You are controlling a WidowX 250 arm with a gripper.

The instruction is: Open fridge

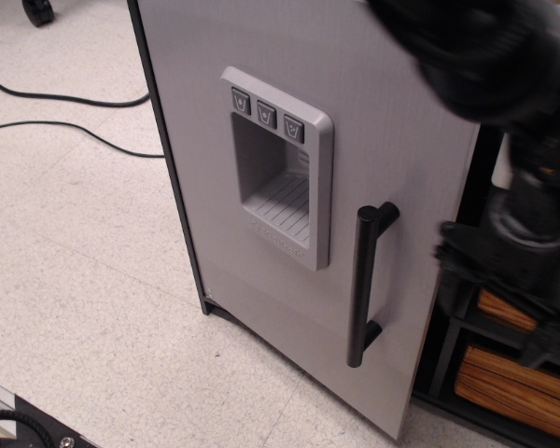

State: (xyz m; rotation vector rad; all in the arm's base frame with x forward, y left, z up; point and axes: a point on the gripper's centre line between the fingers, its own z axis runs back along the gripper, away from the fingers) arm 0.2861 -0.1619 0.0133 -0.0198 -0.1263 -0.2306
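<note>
The fridge's grey door [261, 308] fills the middle of the view. Its three-button dispenser recess [278, 168] and vertical black bar handle [366, 285] are both uncovered. The door's free right edge stands in front of a dark interior, and I cannot tell how far it is ajar. My arm comes down from the top right as a dark motion blur. The gripper [539, 313] is to the right of the door edge, past the handle and not touching it. Blur hides its jaws.
Orange-brown wooden bins [509, 383] sit in a black shelf unit at lower right, behind the gripper. Two black cables [70, 101] lie on the speckled floor at left. A black base corner [33, 427] shows at bottom left.
</note>
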